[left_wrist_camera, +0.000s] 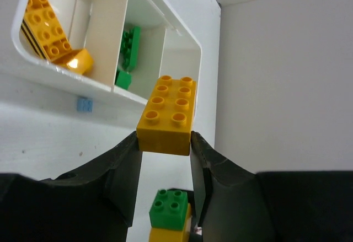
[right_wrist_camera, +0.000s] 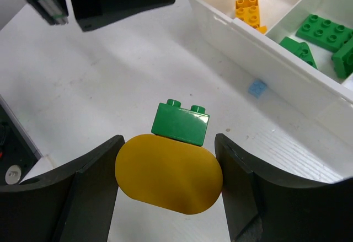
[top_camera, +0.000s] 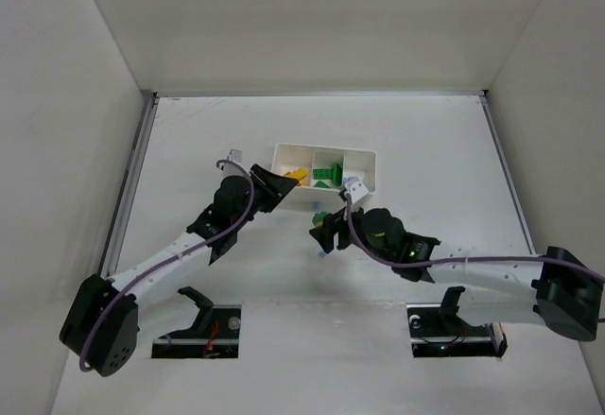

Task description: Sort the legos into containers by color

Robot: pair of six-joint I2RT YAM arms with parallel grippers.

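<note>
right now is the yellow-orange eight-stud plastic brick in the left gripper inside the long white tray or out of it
Out. The left gripper holds the yellow-orange brick between its fingers, outside the white tray's wall.

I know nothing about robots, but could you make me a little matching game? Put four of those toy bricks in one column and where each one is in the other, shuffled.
Things:
1. yellow eight-stud brick
2. green four-stud brick
3. tiny light blue piece
4. green eight-stud brick

Places:
A. on the table, outside the tray
B. in the tray's middle compartment
C. gripped between the left fingers
D. on top of the yellow rounded piece between the right fingers

Pairs: 1-C, 2-D, 3-A, 4-B.
</note>
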